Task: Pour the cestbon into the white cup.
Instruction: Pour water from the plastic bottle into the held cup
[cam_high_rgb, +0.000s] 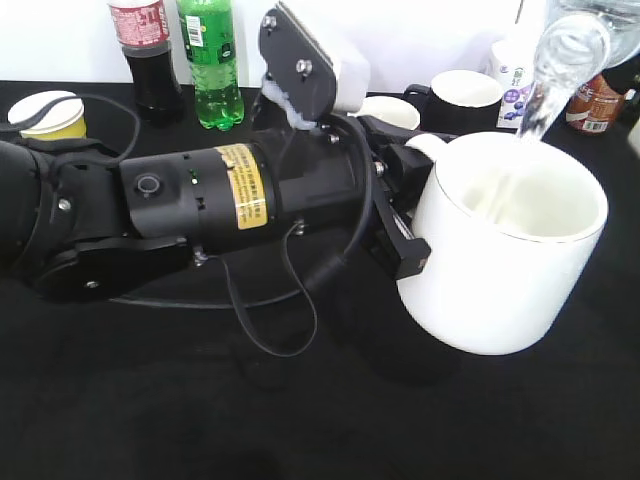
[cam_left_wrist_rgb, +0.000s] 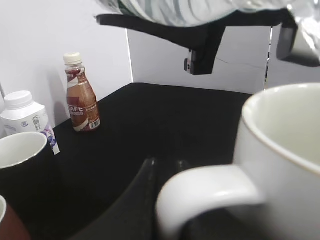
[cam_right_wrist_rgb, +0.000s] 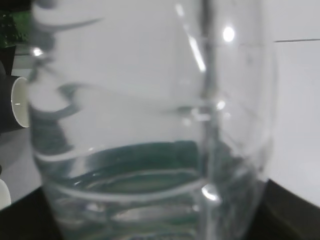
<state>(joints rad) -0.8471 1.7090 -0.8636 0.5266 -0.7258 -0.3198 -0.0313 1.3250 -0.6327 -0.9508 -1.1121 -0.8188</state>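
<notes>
Pouring is under way: at right of the exterior frame the left arm's claw (cam_high_rgb: 405, 225) clenches the loop handle of the white cup (cam_high_rgb: 505, 250), holding the glossy, slightly tapered ceramic mug tilted above the matte black counter (cam_high_rgb: 200, 400). At upper right the cestbon (cam_high_rgb: 575, 45), a clear ribbed plastic bottle, tips mouth-down, and a thin stream of water (cam_high_rgb: 535, 110) drops into the cup. How full the cup is cannot be seen; judging by the flow, pouring remains, then righting the bottle. The right claw is holding the bottle, which fills its wrist view. A small brown coffee bottle (cam_left_wrist_rgb: 81, 95) stands far back.
</notes>
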